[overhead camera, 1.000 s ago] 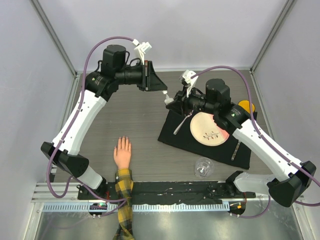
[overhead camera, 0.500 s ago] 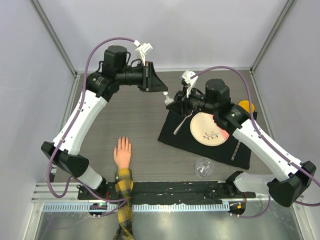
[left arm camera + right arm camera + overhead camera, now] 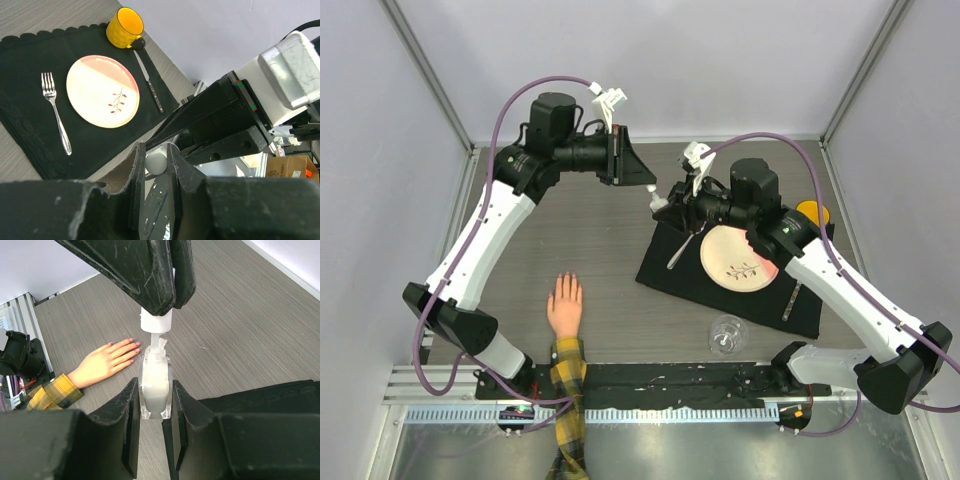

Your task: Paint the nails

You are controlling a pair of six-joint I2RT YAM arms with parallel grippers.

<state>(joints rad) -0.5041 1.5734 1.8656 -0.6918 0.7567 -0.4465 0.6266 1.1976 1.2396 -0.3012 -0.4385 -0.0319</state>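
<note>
1. Right gripper (image 3: 660,205): scuffed matte-black jaws closed narrow on a squarish clear-glass bottle (image 3: 154,385), upright, filled with milky white polish.
2. Left gripper (image 3: 646,186): equally worn black jaws pinched onto a smooth white cylindrical cap (image 3: 156,322), directly above the bottle's neck, with a thin stem reaching down to the opening.
3. Both held in the air over the grey, wood-grained table (image 3: 580,240), near the far left corner of the placemat.
4. Fake hand (image 3: 564,305): peach and smooth, palm down flat on the table, well apart from both grippers, fingers slightly spread and pointing away from the arm bases; yellow-and-black plaid sleeve (image 3: 568,385) at the wrist.
5. Nails (image 3: 137,344): tiny, at the fingertips, pinkish in the right wrist view, too small for finer detail.
6. Black cloth placemat (image 3: 30,65) with a scalloped edge, carrying a round cream-and-pink plate (image 3: 102,91) with a twig motif, a shiny metal fork (image 3: 55,112) and a knife (image 3: 148,82); glossy yellow mug (image 3: 125,27) at its corner.
7. Clear glass (image 3: 726,333) at the mat's near edge.
</note>
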